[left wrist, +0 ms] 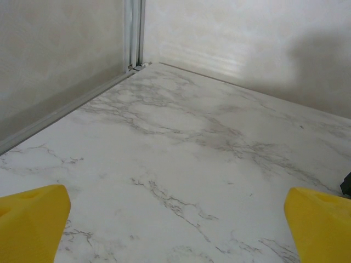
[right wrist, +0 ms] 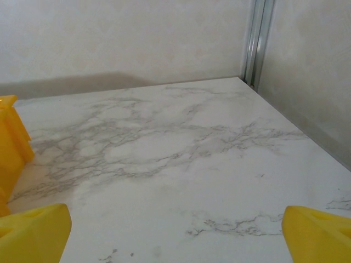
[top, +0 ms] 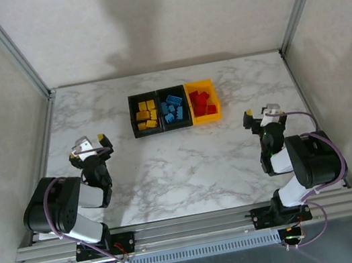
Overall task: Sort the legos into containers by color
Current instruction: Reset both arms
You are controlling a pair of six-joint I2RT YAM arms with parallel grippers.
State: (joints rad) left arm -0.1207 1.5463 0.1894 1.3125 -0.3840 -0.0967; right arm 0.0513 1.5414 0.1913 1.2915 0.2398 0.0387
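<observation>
**Bricks Binned by Colour, Arms Drawn Back**

The legos [top: 173, 109] lie in the containers [top: 178, 127] at the far middle of the worktop [top: 190, 170]: yellow and blue in the two black bins [top: 159, 110], red in the yellow-orange bin [top: 205, 119]. I judge the sort finished, so the careful move is a scan for strays with both arms low. The left gripper [top: 91, 144] and right gripper [top: 261, 115] hover near their bases, jaws released and holding nothing, well apart from the bins on either side.

White marbled bench [right wrist: 164, 159], 2 yellow fingers [right wrist: 33, 233] of the right gripper [right wrist: 175, 235] at the bottom corners, spread wide with nothing between them, yellow-orange container [right wrist: 11, 142] wall at the left edge, metal post [right wrist: 256, 38] in the far right corner, pale walls [right wrist: 109, 38] behind
</observation>
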